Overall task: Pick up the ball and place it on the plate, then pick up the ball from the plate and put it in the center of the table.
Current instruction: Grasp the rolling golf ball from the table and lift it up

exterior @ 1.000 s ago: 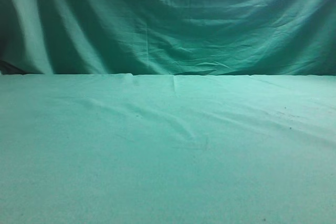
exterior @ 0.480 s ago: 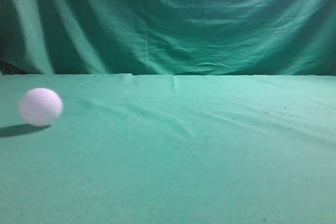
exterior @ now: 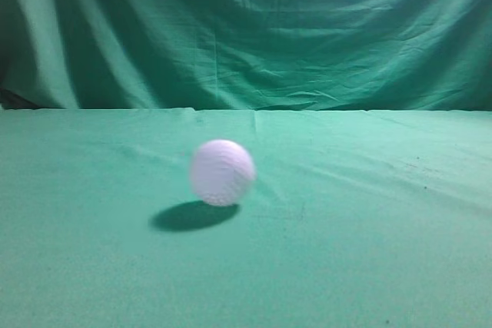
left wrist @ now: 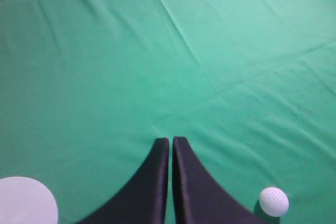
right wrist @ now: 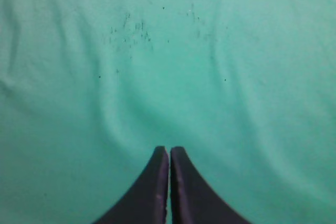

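Observation:
The white dimpled ball point(exterior: 222, 172) is near the middle of the green table point(exterior: 369, 251) in the exterior view, slightly blurred, with its shadow to its lower left. It also shows in the left wrist view point(left wrist: 274, 201), to the right of my left gripper point(left wrist: 171, 140), which is shut and empty. A white plate point(left wrist: 25, 202) shows in part at the lower left of that view. My right gripper point(right wrist: 169, 149) is shut and empty over bare cloth. Neither gripper shows in the exterior view.
A draped green curtain point(exterior: 246, 28) hangs behind the table's far edge. The cloth has shallow wrinkles and a few dark specks point(right wrist: 128, 32).
The ball came into the exterior view from the left and has moved right to near the middle of the table.

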Tool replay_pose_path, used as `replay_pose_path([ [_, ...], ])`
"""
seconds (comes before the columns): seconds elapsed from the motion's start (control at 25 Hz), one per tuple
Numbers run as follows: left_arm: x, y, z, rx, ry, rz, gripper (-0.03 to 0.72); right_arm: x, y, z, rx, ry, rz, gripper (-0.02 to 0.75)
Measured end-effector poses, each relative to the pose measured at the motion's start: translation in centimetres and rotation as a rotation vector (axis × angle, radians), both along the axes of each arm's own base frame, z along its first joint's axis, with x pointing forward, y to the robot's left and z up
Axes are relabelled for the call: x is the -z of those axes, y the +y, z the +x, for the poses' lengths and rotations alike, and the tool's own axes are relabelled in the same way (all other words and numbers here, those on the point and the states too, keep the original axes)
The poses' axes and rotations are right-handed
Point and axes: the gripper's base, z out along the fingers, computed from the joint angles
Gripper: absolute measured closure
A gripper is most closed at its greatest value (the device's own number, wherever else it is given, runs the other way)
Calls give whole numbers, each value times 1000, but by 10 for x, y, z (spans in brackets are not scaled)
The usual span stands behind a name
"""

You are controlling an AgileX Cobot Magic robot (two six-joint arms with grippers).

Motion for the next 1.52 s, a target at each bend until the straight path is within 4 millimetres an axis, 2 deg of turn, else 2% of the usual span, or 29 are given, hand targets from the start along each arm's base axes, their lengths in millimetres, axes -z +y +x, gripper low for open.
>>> replay_pose_path([
  [0.12, 5, -1, -26, 32, -50, -27, 688, 0, 0, 0, -2, 3, -3, 738],
  [0.44, 42, -1, -85, 89, -146, -55, 688, 1, 0, -1, -4, 8, -7, 738],
  [0.64, 58, 1, -122, 123, -224, -17, 688, 1, 0, -2, -7, 20, -9, 738],
  [0.92, 84, 7, -163, 91, -326, -10, 688, 1, 7, -5, -69, 26, -11, 738],
  [1.2, 104, 15, -184, 0, -457, -14, 688, 4, 16, -5, -129, 55, -14, 738],
  [1.52, 120, 20, -182, -48, -470, 23, 688, -4, 25, 21, -128, 105, -22, 738],
])
